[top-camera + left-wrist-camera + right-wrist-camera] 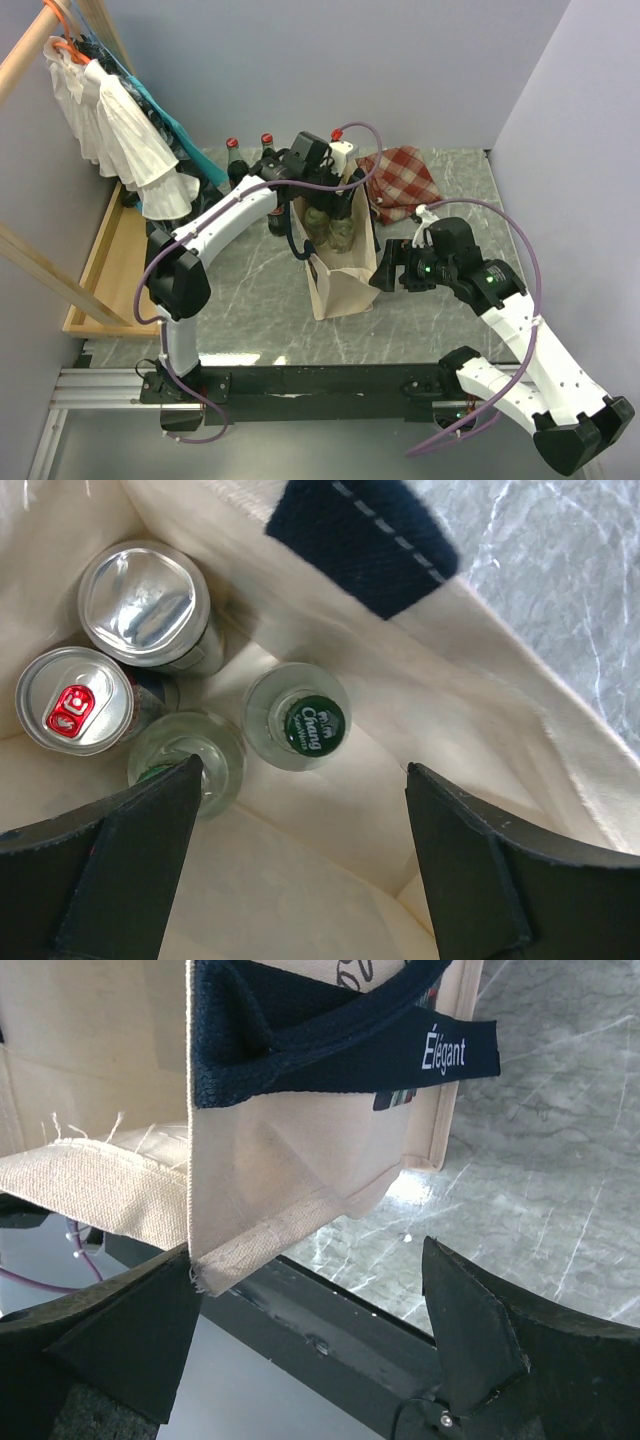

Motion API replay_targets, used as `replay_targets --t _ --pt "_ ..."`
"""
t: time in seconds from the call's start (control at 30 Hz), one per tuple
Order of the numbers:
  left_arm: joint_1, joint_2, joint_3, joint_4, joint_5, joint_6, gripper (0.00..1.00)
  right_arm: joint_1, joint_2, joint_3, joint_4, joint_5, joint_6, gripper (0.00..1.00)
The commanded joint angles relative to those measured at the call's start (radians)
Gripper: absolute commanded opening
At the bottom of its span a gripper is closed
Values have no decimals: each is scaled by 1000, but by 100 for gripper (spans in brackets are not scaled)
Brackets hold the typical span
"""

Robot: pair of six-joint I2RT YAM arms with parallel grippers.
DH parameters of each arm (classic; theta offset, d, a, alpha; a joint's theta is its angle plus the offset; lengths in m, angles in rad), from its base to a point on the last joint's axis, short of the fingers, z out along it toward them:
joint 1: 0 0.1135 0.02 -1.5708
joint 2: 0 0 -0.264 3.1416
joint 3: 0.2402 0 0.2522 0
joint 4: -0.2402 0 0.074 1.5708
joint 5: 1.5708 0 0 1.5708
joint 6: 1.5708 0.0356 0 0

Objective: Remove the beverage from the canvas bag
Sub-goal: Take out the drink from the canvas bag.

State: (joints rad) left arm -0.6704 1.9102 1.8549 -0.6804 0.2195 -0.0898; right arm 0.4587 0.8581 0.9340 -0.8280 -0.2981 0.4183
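The left end effector (300, 780) points down at a slant into the mouth of the bag (330, 880); its two fingers (120, 870) are spread wide and grip nothing. Below it, on the bag's floor, stand two cans (145, 605) with silver tops and two glass bottles (300, 720); one bottle, green-capped, sits under the gap, the other is half hidden by a finger. A navy handle (360, 540) crosses just beyond them. The left arm (230, 215) rises from its base, bends at a low elbow and stretches forward, with the wrist folded down over the bag.

The right end effector (305, 1260) is also wide open and holds nothing. A frayed, hemmed corner of the bag lies just beside one of its fingers (110, 1330); whether they touch I cannot tell. The right arm (500, 300) is folded low, and its end effector faces the bag's side from the right.

The bag stands upright on the grey marbled table (250, 310), between the two end effectors. Beyond the right one lies one red checked cloth (400, 180). Just left of the left wrist stand two dark red-capped bottles (232, 160); farther left, clothes (110, 120) hang on a rail.
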Motion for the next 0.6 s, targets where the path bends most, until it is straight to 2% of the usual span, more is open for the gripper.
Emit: replay_targets --t 0.0,0.1,0.43,0.57 --pt "-3 4 9 61 12 -1 88 12 -13 -14 -45 16 -26 92" --pt "-5 56 49 42 8 -8 86 12 -24 -20 -36 16 -19 93" --pt "-11 76 76 70 4 -19 84 11 -45 -40 -22 13 -7 93" --pt "-12 85 86 70 9 -18 80 11 -47 -44 -20 14 -6 92"
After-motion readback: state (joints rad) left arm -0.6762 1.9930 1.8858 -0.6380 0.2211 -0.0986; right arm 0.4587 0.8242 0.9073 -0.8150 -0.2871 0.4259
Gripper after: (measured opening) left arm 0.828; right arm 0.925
